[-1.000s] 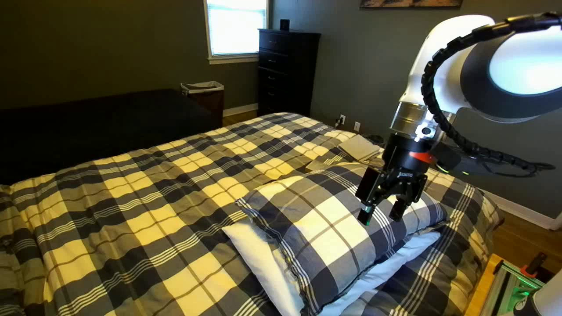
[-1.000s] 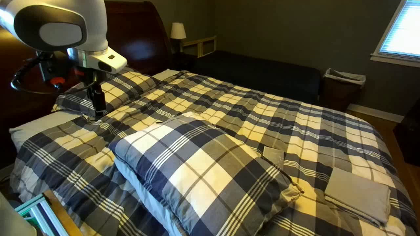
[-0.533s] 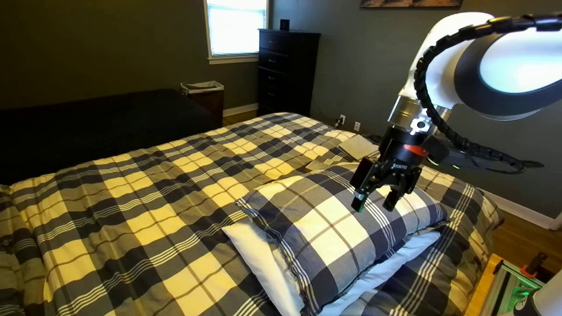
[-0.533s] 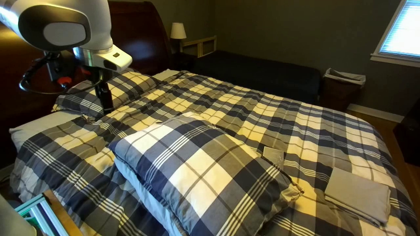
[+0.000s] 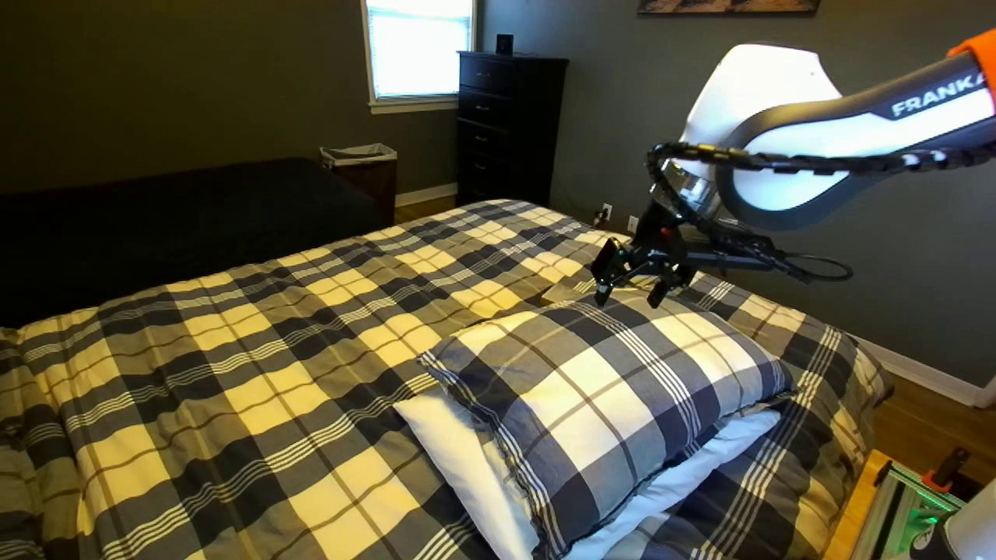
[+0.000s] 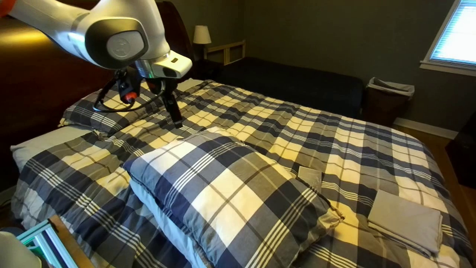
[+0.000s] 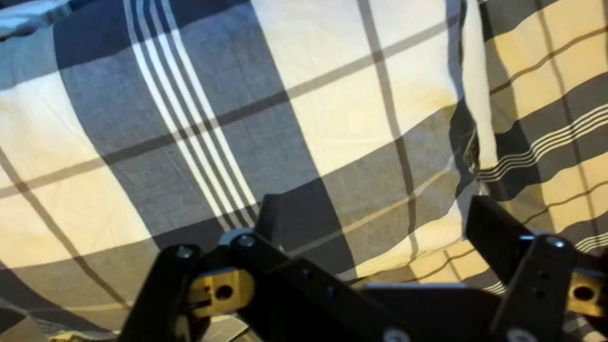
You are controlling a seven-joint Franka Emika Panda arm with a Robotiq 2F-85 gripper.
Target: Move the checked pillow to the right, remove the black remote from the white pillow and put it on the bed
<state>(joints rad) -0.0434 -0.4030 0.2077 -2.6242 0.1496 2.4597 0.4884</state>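
Observation:
The checked pillow (image 5: 591, 389) lies on top of the white pillow (image 5: 459, 467) on the bed (image 5: 272, 373). In an exterior view the checked pillow (image 6: 227, 197) covers most of the white pillow (image 6: 163, 219), whose edge shows below it on the bed (image 6: 316, 126). The checked pillow (image 7: 256, 95) fills much of the wrist view. The black remote does not show; it is hidden or out of view. My gripper (image 5: 629, 298) is open and empty over the far end of the checked pillow. It also shows in an exterior view (image 6: 178, 124) and the wrist view (image 7: 374, 209).
A folded grey cloth (image 6: 405, 219) and a small flat grey item (image 6: 309, 178) lie on the bed past the pillow. A plaid pillow (image 6: 122, 106) rests by the headboard (image 6: 152, 48). A metal frame with a wooden edge (image 6: 52, 242) stands beside the bed.
My gripper has moved away from above the pillow's middle toward its far end, and the arm has stretched out. The fingers stay open. Both pillows have not moved.

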